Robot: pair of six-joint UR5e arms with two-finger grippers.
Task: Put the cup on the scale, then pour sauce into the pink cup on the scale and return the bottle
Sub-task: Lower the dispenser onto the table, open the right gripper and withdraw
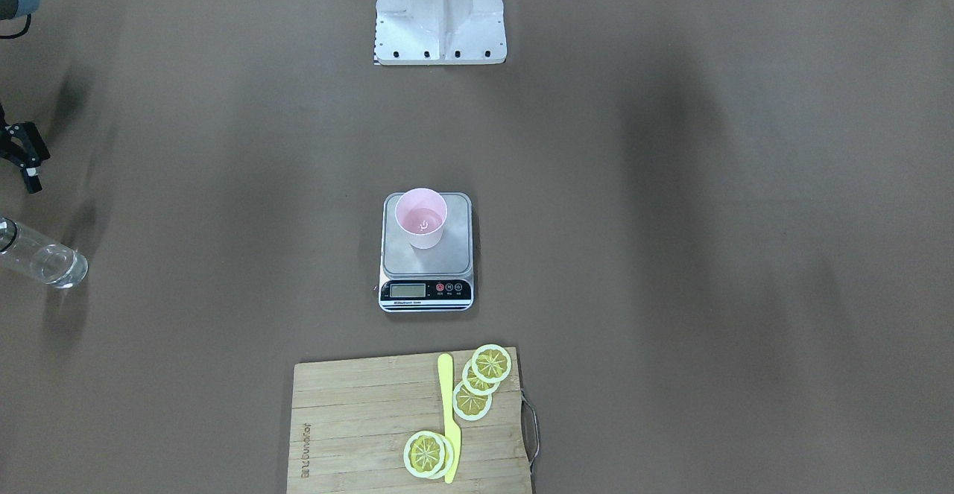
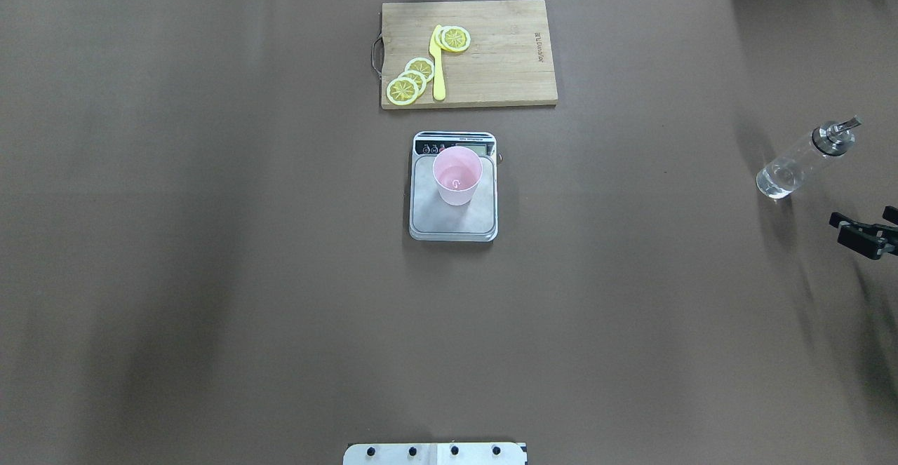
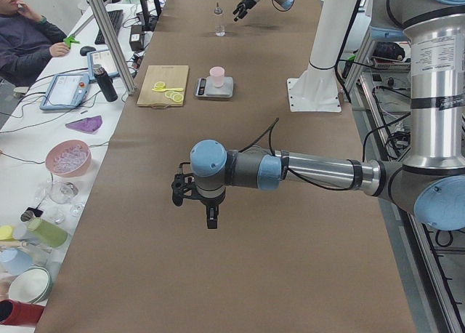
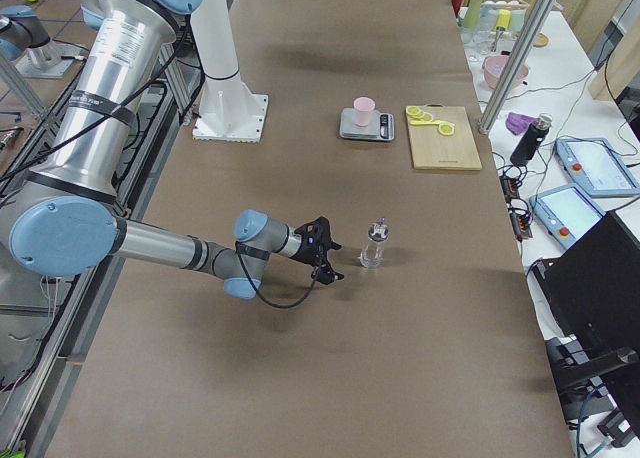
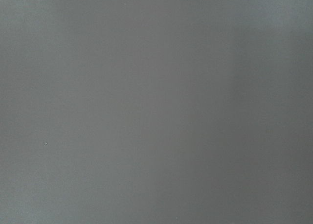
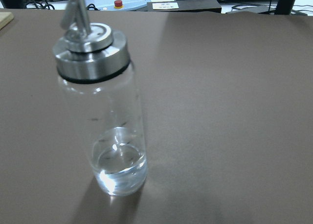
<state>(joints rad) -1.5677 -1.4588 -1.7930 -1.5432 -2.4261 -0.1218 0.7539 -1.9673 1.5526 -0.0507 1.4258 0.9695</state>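
– As the desk (image 2: 210,240) lies now, where's the cup (image 2: 457,177)?
– Upright on the scale (image 2: 428,219), about mid-platform, rim up. Small bright glint at its bottom; cannot tell whether that is liquid.
– And the scale itself?
– Mid-desk, display end turned away from the robot, toward the board (image 2: 505,65). The board carries lemon slices (image 2: 403,91) and a yellow knife (image 2: 438,72), all apart from the scale.
– And the bottle (image 2: 803,160)?
– Stands upright on the desk, far out on the robot's right, well apart from the scale. Metal collar and spout on top. The sauce (image 6: 120,170) is clear, a shallow layer at the bottom only.
– What of the right pincer (image 4: 332,248)?
– Near the bottle, a little closer to the robot and further out, not touching it. Fingers apart, holding nothing. Its wrist view has the bottle close, left of centre.
– And the left pincer (image 3: 195,206)?
– Hangs over bare desk far out on the robot's left, pointing down, well apart from everything. Seen only from the side camera, so I cannot tell whether its fingers are apart or together. Its wrist view is plain grey blur.
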